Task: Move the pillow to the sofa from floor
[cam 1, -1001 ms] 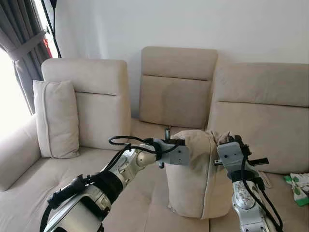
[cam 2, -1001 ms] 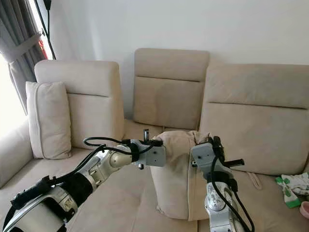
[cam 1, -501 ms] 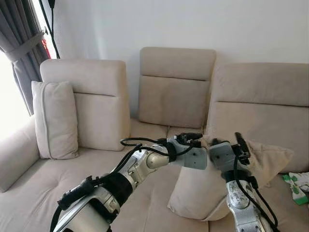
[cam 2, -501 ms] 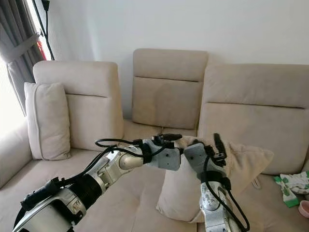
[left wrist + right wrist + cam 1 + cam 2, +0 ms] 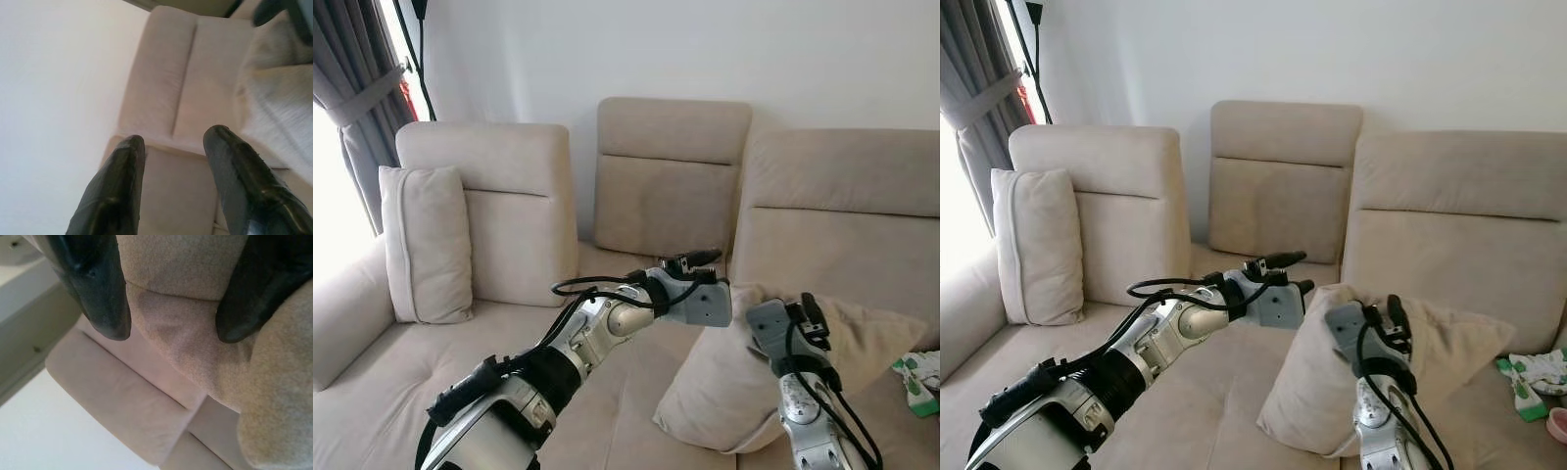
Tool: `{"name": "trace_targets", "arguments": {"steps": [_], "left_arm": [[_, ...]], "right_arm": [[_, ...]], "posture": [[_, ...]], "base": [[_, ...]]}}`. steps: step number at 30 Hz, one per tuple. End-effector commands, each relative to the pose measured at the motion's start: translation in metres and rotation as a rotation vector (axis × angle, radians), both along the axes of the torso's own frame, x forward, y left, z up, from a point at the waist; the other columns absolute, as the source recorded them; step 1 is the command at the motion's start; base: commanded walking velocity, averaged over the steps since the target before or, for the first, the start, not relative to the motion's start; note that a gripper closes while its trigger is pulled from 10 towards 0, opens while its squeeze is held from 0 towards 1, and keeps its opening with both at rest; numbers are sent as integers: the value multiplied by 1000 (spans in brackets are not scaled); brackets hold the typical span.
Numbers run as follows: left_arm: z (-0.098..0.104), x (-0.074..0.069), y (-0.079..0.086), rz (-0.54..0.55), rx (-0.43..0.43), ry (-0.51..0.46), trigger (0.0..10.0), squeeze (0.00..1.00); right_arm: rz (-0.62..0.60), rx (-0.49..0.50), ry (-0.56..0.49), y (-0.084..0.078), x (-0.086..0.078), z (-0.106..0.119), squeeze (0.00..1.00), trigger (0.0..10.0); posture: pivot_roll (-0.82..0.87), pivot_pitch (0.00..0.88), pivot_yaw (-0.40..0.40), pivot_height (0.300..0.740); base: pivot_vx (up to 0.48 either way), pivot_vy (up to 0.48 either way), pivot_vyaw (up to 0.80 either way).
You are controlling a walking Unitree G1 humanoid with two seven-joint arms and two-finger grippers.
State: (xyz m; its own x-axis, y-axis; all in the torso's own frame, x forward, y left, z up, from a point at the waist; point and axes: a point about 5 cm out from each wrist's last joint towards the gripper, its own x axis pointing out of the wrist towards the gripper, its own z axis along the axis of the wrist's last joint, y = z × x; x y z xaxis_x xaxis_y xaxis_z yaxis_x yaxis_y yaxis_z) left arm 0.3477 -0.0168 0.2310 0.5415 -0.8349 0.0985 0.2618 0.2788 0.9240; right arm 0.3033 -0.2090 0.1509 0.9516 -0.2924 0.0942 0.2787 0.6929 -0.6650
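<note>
1. Currently the pillow (image 5: 773, 377) lies on the sofa (image 5: 666, 186) seat, toward its right end, leaning back against the right backrest.
2. Left gripper (image 5: 1291, 273) hangs above the pillow's upper left corner, fingers (image 5: 120, 181) spread apart with nothing between them; no contact visible.
3. Right gripper (image 5: 171, 328) sits at the pillow's top edge, fingers apart with pillow fabric showing in the gap; cannot tell whether they touch it.
4. A second pillow (image 5: 426, 245) stands upright at the sofa's left end, against the left backrest.
5. Green-and-white packaging (image 5: 918, 374) lies at the sofa's far right edge.
6. Grey curtain (image 5: 357, 98) hangs beyond the sofa's left end.
</note>
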Motion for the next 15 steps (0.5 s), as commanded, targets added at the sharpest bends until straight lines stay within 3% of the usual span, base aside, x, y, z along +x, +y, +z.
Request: {"name": "trace_targets", "arguments": {"steps": [1, 3, 4, 5, 6, 8, 11, 15], "left_arm": [[11, 3, 4, 19, -39, -35, 10000, 0], [12, 3, 4, 24, -50, -42, 10000, 0], [17, 4, 6, 30, -79, -59, 10000, 0], [17, 4, 6, 30, -79, -59, 10000, 0], [19, 4, 6, 33, -94, -66, 10000, 0], [21, 4, 7, 36, -107, -73, 10000, 0], [26, 4, 8, 38, -132, -92, 10000, 0], [36, 3, 10, 37, -198, -124, 10000, 0]], "right_arm": [[-45, 59, 126, -11, -2, -23, 0, 10000], [-49, 71, 130, -12, -1, -24, 0, 10000], [-52, 93, 138, -14, -1, -25, 0, 4667], [-52, 93, 138, -14, -1, -25, 0, 4667], [-54, 97, 140, -14, 0, -25, 0, 1098], [-58, 100, 146, -15, 0, -25, 0, 1098], [-67, 105, 150, -17, 1, -26, 0, 0], [-83, 109, 138, -23, 3, -23, 0, 0]], "posture": [[-157, 0, 64, 740], [-157, 0, 64, 740], [-156, 0, 62, 740], [-156, 0, 62, 740], [-154, 0, 60, 740], [-154, 0, 60, 740], [-151, 0, 57, 740], [-148, 0, 57, 740]], "base": [[0, 0, 0], [0, 0, 0], [0, 0, 0], [0, 0, 0], [0, 0, 0], [0, 0, 0], [0, 0, 0], [0, 0, 0]]}}
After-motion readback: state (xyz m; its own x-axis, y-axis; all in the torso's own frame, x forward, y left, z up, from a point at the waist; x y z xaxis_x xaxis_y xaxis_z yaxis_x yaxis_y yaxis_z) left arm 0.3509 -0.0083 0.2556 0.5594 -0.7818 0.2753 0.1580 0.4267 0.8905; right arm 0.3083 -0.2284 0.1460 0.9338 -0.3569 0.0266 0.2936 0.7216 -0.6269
